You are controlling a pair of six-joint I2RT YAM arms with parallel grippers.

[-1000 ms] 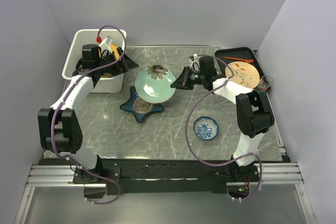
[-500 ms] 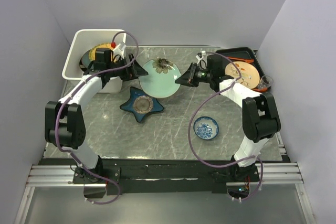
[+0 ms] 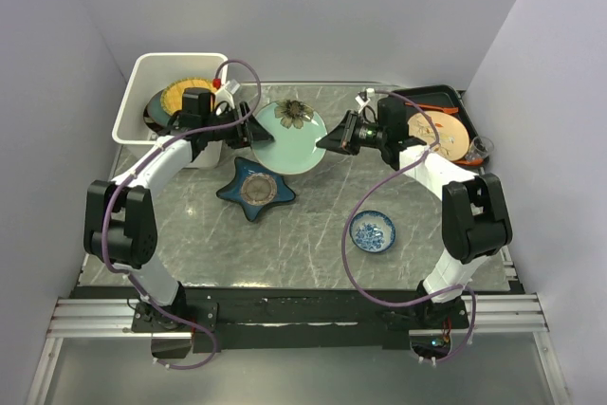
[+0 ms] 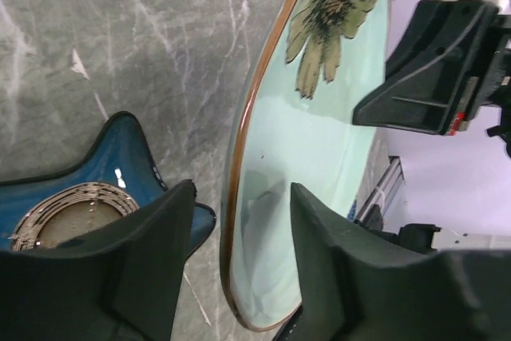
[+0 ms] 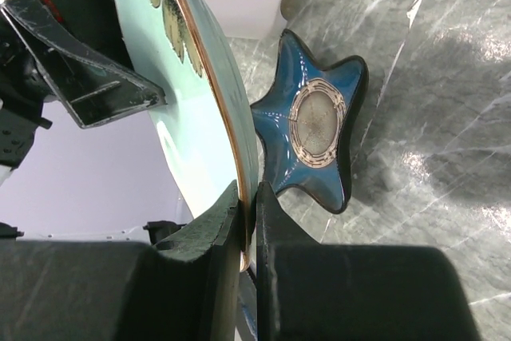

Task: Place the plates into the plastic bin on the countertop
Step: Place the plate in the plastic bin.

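Top external | right fingers (image 5: 209, 255) clamp floral plate (image 3: 285, 146) | left fingers (image 4: 145, 265) spread astride its rim | star plate (image 3: 254, 190) near

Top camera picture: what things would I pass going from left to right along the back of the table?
white plastic bin → left gripper → pale green floral plate → right gripper → tan plate with orange marks → small glass

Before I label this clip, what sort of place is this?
Likely a lab mock-up of a kitchen counter: grey marble-look countertop, plain pale enclosing walls, silver aluminium mounting rails.
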